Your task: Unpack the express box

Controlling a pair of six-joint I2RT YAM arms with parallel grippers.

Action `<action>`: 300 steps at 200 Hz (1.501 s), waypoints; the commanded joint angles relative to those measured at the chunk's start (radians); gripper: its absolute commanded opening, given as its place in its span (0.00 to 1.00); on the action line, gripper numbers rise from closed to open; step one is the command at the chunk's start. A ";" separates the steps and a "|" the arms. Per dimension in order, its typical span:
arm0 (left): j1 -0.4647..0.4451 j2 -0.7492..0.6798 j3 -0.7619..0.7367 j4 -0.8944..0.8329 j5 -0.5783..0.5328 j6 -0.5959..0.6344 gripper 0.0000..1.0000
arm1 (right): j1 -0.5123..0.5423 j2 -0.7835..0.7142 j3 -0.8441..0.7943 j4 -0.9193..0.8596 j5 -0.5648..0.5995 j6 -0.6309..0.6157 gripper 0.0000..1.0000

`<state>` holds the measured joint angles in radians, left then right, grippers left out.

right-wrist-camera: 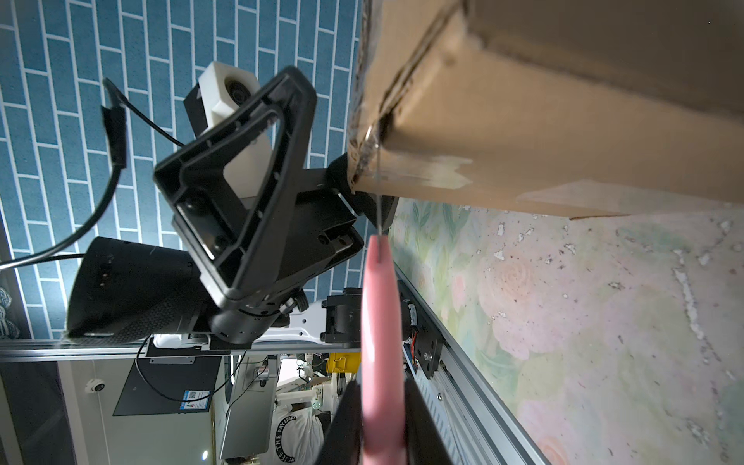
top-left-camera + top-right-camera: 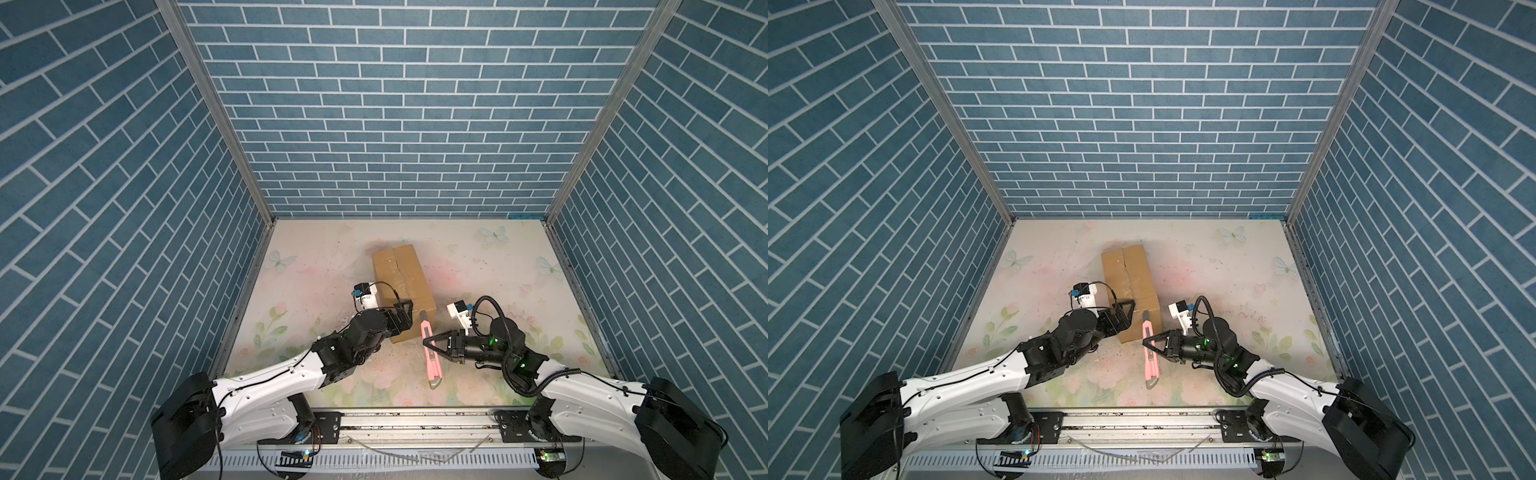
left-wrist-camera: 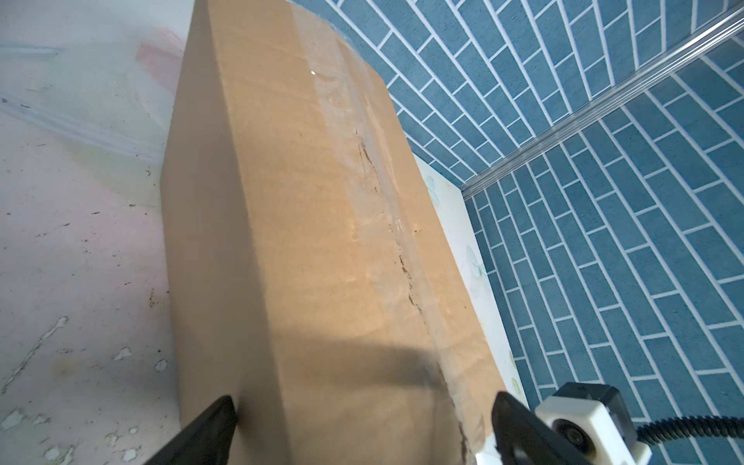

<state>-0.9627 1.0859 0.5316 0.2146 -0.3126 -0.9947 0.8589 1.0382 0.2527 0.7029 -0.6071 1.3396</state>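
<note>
Box (image 2: 399, 278) lies flat, its near end between the left gripper's (image 2: 404, 315) wide-spread fingers. They look set to brace it, though I can't tell if they touch. Right gripper (image 2: 430, 347) is pinched narrow on the pink knife (image 2: 433, 371). The blade sits just ahead of its fingertips, at the end seam, likely to slit the tape.

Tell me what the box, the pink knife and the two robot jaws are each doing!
Box: lying flat, flaps shut, taped seam scuffed.
Knife: gripped, blade out, its tip at the box's near end.
Left jaws: wide open, one on either side of the box's near end; touch unclear.
Right jaws: shut on the knife.
</note>
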 commanded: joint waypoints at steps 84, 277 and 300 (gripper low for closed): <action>-0.015 0.031 0.017 0.080 0.006 0.011 1.00 | 0.018 0.037 0.081 0.118 -0.034 0.029 0.00; -0.020 0.053 0.076 0.098 -0.011 0.064 1.00 | 0.028 0.054 0.067 0.135 -0.029 0.036 0.00; -0.020 0.059 0.060 0.116 -0.006 0.051 1.00 | 0.027 0.054 0.068 0.149 -0.029 0.036 0.00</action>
<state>-0.9722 1.1358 0.5793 0.2756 -0.3401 -0.9459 0.8753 1.0885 0.2703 0.7887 -0.6174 1.3579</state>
